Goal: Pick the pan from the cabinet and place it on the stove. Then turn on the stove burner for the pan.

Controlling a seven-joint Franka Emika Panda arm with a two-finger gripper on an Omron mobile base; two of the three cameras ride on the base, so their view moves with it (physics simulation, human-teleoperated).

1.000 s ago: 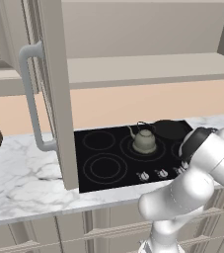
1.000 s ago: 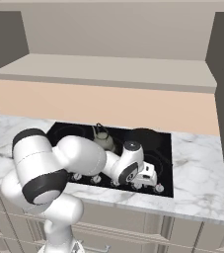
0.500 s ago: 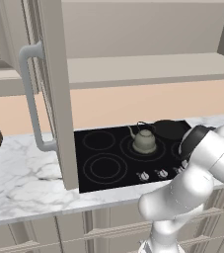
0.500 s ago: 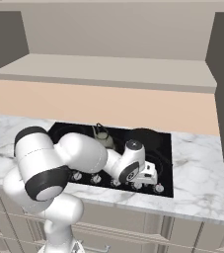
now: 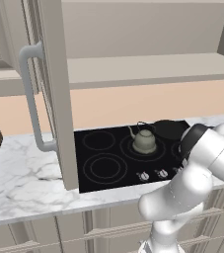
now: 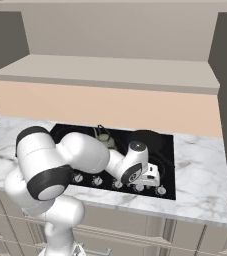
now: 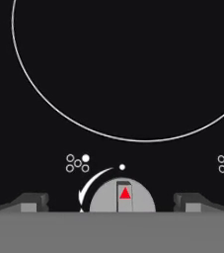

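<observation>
In the right base view the pan (image 6: 146, 138) sits on the stove (image 6: 166, 150) at the middle of the frame, behind the arm's wrist, with the grey-green kettle (image 6: 103, 136) just to its left; in the left base view the pan (image 5: 167, 128) lies right of centre beside the kettle (image 5: 144, 142), and the cabinet (image 5: 54, 94) door stands open at the left of the frame. In the hand view the gripper (image 7: 111, 202) is spread wide, its fingertips (image 7: 32, 201) low at either side of a silver knob (image 7: 123, 196) with a red triangle, not touching it, beneath a thin grey burner ring (image 7: 133, 139) on the black glass
</observation>
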